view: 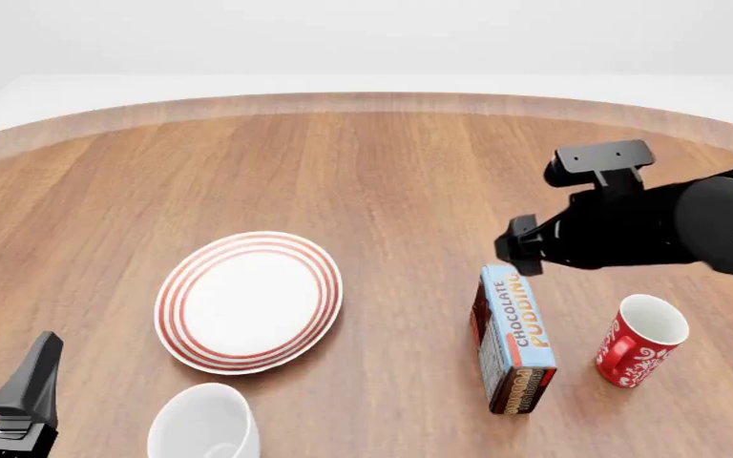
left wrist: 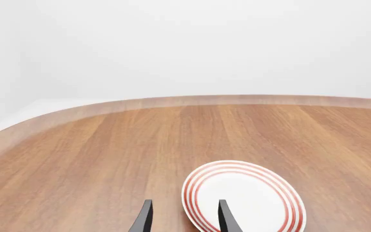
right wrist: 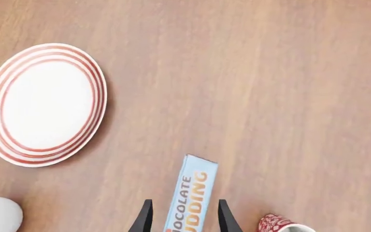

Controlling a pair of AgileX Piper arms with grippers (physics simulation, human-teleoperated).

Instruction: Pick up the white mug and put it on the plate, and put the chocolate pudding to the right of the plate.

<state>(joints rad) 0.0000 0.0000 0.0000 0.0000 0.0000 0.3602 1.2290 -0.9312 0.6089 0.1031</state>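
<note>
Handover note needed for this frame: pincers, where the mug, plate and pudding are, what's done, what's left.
Left pincer: open, empty, low at the near left of the table, by the plate's edge.
Right pincer: open, above the chocolate pudding, not closed on it.
White mug: on the table just in front of the plate, untouched.
Plate: nothing on it.
Pudding: on its narrow side, right of the plate, a red mug to its right.
Done: nothing visibly.
Left: mug onto the plate; set the pudding right of the plate.
</note>
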